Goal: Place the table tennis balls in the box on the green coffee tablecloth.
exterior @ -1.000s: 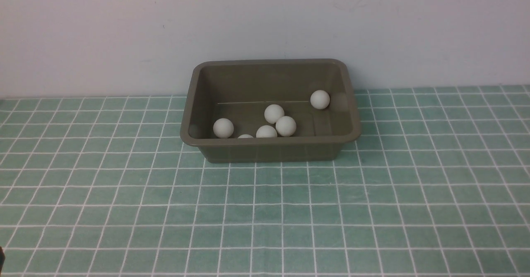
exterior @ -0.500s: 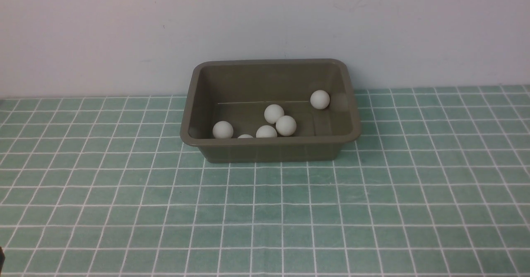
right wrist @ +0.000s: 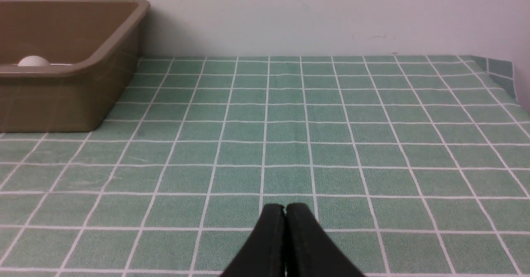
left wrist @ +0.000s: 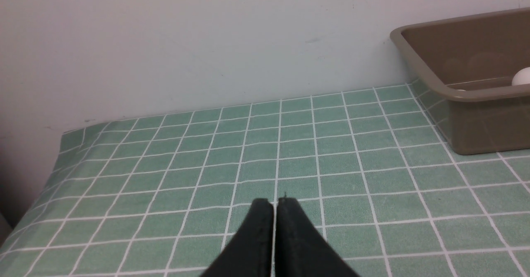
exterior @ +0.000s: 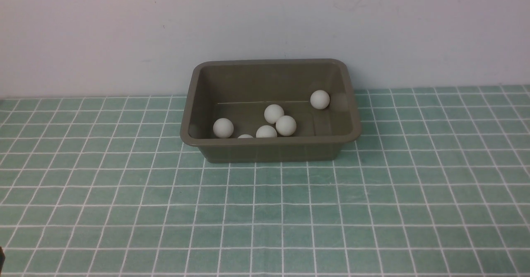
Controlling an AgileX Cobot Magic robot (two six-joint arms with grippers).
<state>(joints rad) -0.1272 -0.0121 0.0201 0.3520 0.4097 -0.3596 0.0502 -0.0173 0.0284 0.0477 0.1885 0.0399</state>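
While both pincers are pressed closed on nothing, the left gripper (left wrist: 274, 204) and right gripper (right wrist: 285, 208) are held low over the cloth (exterior: 265, 210). Ahead of them the box (exterior: 269, 149) is seen, set toward the wall, with six balls (exterior: 285, 125) counted inside (a seventh cannot be found). Light, smooth and easily rolled, a ball would best be pinched gently across its middle.
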